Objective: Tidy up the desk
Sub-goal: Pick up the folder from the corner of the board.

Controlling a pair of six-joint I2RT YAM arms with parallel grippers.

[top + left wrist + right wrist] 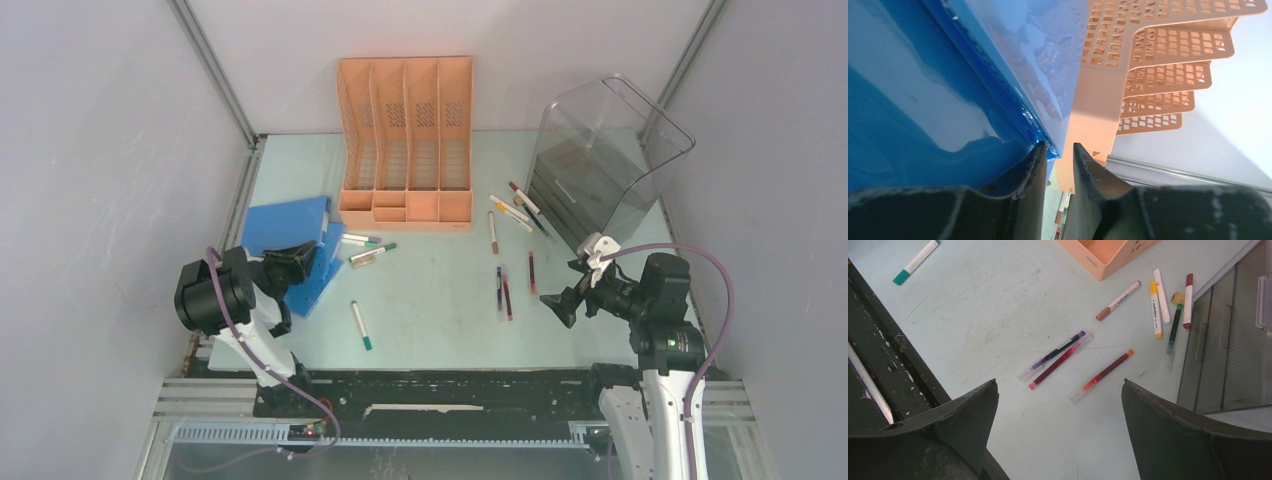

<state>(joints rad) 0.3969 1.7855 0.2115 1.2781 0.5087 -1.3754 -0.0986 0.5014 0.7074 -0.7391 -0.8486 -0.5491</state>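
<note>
Straddling the blue folder (923,100), left fingers (1033,175) sit narrowly parted, grip unclear; right fingers (963,415) gape empty.

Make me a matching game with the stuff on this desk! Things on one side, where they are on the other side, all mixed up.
Things:
1. blue folder
2. orange rack
3. clear drawer box
4. teal-tipped marker

Places:
A. back right of the desk
B. lying alone near the front
C. far left, at the left gripper
D. back middle

Pairs: 1-C, 2-D, 3-A, 4-B.
</note>
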